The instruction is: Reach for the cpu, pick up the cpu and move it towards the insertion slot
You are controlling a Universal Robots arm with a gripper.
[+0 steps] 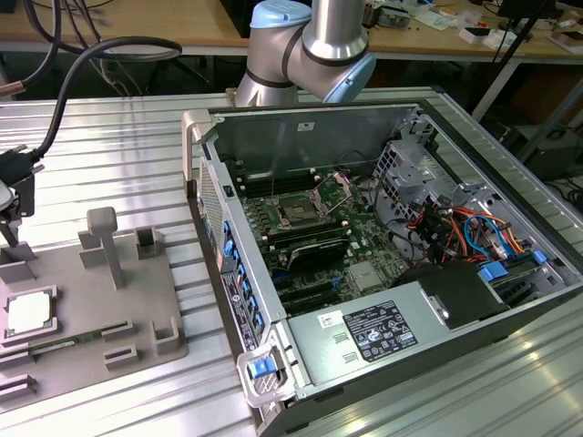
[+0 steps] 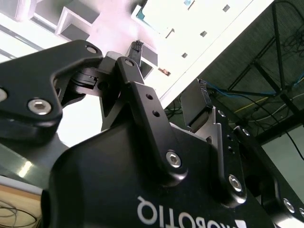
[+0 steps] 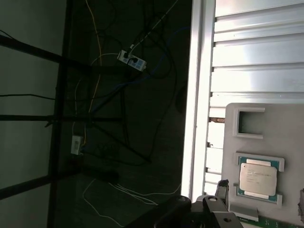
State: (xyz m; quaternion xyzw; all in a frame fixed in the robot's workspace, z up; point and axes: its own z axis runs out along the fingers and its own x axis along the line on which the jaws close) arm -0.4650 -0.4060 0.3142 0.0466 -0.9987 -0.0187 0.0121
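Cut off at the exterior view's left edge, the pincer [image 1: 9, 218] hangs spread and empty near the cpu [image 1: 27, 312].

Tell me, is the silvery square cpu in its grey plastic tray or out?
In: silvery square cpu lies flat in a recess of the grey plastic tray.

One cpu [image 1: 29, 312]. One insertion slot [image 1: 298, 210]. One computer case [image 1: 310, 137], lid off. One grey tray [image 1: 84, 296]. One robot arm [image 1: 314, 45]. One power supply [image 1: 383, 332].

Inverted white lettering [image 2: 190, 213] on end effector [image 2: 168, 71]
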